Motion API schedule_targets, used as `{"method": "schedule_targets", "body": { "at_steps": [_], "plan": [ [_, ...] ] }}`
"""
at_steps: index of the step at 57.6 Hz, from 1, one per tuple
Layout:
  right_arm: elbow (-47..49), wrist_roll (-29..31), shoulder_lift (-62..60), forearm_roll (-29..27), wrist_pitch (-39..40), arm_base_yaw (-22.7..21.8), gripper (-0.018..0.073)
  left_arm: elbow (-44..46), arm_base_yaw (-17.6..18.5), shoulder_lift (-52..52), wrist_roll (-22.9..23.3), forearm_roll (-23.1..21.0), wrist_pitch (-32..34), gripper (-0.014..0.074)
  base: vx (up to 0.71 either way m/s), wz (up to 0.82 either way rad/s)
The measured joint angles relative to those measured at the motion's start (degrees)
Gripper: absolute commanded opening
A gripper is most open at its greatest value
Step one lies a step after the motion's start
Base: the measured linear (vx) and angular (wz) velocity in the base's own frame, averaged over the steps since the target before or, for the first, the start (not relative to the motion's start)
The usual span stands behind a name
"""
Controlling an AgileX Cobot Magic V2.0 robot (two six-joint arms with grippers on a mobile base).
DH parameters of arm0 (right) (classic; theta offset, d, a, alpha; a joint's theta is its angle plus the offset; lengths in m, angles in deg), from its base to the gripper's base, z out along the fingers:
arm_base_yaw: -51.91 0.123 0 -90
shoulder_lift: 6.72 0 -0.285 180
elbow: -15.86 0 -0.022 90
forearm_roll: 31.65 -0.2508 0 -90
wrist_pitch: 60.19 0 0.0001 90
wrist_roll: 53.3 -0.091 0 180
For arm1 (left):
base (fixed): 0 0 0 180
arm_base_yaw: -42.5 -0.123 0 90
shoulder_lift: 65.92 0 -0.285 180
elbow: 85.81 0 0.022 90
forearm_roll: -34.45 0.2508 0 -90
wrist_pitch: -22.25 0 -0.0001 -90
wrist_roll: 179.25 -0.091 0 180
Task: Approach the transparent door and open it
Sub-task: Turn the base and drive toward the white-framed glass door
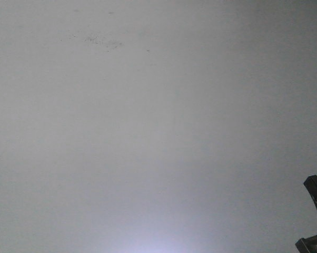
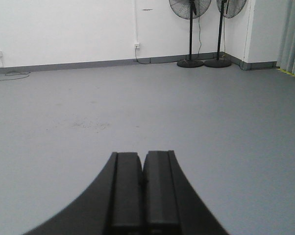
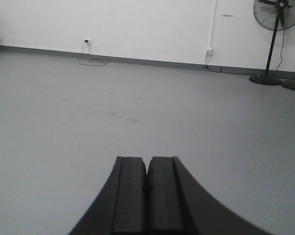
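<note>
"Looking for the transparent door, are we finding it anywhere?"

"No, we are seeing it in none of the three views. We are facing open grey floor and a white wall."

"How are we holding the grippers?"

"We are keeping the left gripper closed, its two black fingers pressed side by side with nothing between them. The right gripper is the same: pads together, gripping nothing, touching nothing."

"And the arms?"

"We are pointing both wrists forward, well above the floor and roughly level, toward the wall. From the left wrist we are seeing two standing fans at the far right corner and a pale curtain beside them. From the right wrist we are seeing one fan and part of a second, a wall socket and a cable lying along the skirting."

"And the front camera?"

"We are looking down at bare floor with faint scuff marks; a dark piece of the rig is showing at the lower right edge."
</note>
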Motion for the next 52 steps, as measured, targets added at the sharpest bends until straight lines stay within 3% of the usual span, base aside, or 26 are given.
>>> {"method": "schedule_targets", "body": {
  "at_steps": [52],
  "plan": [
    [0.0,0.0,0.0,0.0,0.0,0.0,0.0,0.0,0.0,0.0,0.0,0.0,0.0,-0.0006,0.0,0.0]
  ]
}}
